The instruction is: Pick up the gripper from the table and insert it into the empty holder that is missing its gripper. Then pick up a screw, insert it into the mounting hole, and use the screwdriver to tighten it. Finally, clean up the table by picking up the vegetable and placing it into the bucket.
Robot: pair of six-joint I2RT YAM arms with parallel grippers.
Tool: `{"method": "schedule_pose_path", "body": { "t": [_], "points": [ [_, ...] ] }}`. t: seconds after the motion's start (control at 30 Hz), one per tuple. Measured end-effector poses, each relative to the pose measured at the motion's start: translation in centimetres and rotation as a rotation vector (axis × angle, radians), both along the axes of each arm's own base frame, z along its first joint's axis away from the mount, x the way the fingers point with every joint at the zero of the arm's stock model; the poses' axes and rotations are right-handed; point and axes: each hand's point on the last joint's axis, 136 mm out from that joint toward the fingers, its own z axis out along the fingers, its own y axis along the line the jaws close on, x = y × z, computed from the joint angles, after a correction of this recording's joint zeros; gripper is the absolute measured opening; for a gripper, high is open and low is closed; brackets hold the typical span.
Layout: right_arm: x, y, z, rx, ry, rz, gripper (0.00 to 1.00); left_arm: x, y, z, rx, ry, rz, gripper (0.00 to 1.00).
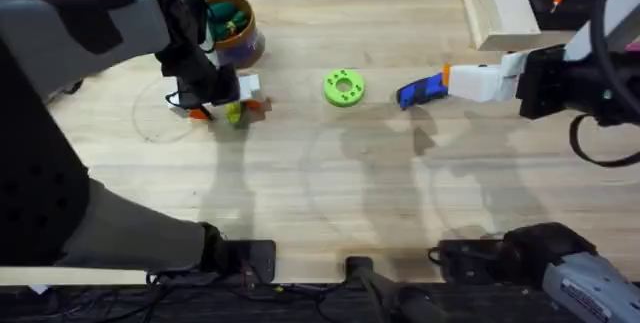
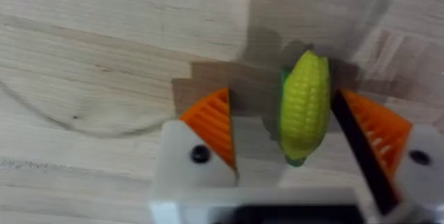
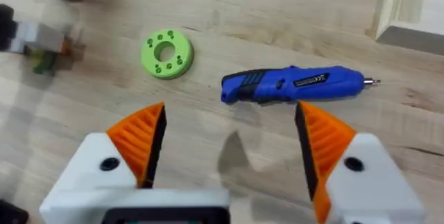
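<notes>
My left gripper (image 2: 284, 130), open, straddles the toy corn (image 2: 304, 106) near the bucket (image 1: 232, 29); binning remains.

Hidden, cropped and blurred parts

In the overhead view the left arm (image 1: 70, 23) looms large and blurred, covering the table's near-left side; the bucket (image 1: 240, 38) sits half hidden behind it. The screwdriver (image 1: 420, 90) has its tip end covered by the right gripper (image 1: 478, 81). The wooden box (image 1: 497, 8) is cropped.

No legible text; a small unreadable label on the screwdriver (image 3: 295, 86).
</notes>
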Motion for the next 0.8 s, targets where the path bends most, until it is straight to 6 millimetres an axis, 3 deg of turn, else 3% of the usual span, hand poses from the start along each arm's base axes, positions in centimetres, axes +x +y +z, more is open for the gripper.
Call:
{"method": "schedule_pose_path", "body": {
  "t": [0.07, 0.13, 0.2, 0.3, 0.33, 0.67, 0.8],
  "points": [
    [0.0, 0.0, 0.0, 0.0, 0.0, 0.0, 0.991, 0.0, 0.0, 0.0, -0.001, 0.0, 0.0, 0.874],
    [0.0, 0.0, 0.0, 0.0, 0.0, 0.0, 0.991, 0.0, -0.1, 0.0, -0.004, 0.0, 0.0, 0.727],
    [0.0, 0.0, 0.0, 0.0, 0.0, 0.0, 0.991, 0.0, -0.2, 0.0, -0.011, -0.001, 0.002, 0.522],
    [0.0, 0.0, 0.0, 0.0, 0.0, 0.0, 0.991, 0.1, -0.3, 0.2, -0.02, -0.003, 0.0, 0.125],
    [0.0, 0.0, 0.0, 0.0, 0.0, 0.0, 0.991, 0.1, -0.4, 0.2, -0.021, -0.003, -0.001, 0.044],
    [0.0, 0.0, 0.0, 0.0, 0.0, 0.0, 0.991, 0.1, -0.4, 0.2, -0.024, 0.001, 0.0, 0.032],
    [0.0, 0.0, 0.0, 0.0, 0.0, 0.0, 0.991, -0.2, -0.5, 1.2, -0.03, 0.029, 0.0, 0.032]
  ]
}}
